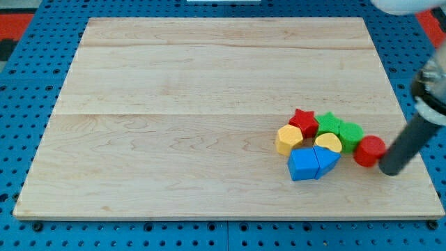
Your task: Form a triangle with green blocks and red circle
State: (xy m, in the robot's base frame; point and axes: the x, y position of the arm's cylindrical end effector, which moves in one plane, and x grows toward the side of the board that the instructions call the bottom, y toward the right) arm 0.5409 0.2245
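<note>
The red circle [369, 150] lies near the board's right edge, touching the right green block [350, 133]. A second green block [329, 124] sits just left of it, against the red star [304, 121]. My tip [389, 169] is at the lower right of the red circle, touching or almost touching it. The rod slants up to the view's right.
A yellow hexagon [288, 139], a yellow heart-like block [328, 143], a blue block [304, 164] and a blue triangle-like block [327, 160] cluster left of the red circle. The wooden board [174, 104] ends close to the right of my tip.
</note>
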